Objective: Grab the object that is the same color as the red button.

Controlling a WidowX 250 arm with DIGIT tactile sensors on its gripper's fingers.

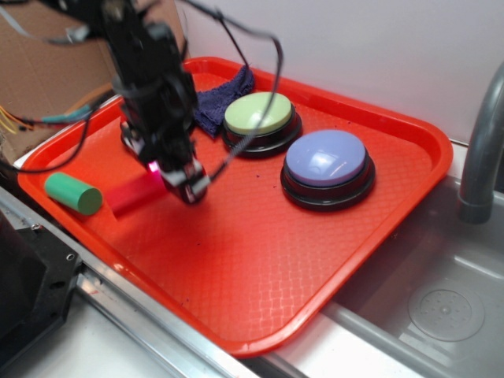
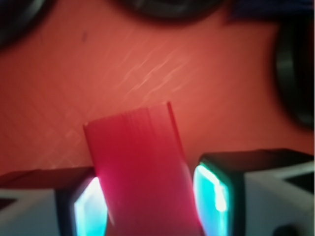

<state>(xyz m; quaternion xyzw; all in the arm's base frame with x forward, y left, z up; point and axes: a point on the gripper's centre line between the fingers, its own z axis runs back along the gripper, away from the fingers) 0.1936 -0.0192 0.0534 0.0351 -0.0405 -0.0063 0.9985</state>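
The red rectangular block [image 1: 132, 194] lies low over the red tray [image 1: 260, 260], just right of a green cylinder [image 1: 72, 194]. My gripper [image 1: 173, 179] reaches down over the block's right end. In the wrist view the block [image 2: 138, 147] stands slightly tilted and fills the gap between the two glowing pads of the gripper [image 2: 147, 196], which is shut on it. The red button is hidden behind the arm; only a sliver of a black base [image 1: 126, 138] shows there.
A green-topped button [image 1: 260, 116] and a lavender-topped button [image 1: 326, 161] stand at the tray's back and right. A dark blue cloth [image 1: 220, 101] lies behind the arm. A metal sink [image 1: 441, 307] and grey faucet [image 1: 480, 150] are to the right.
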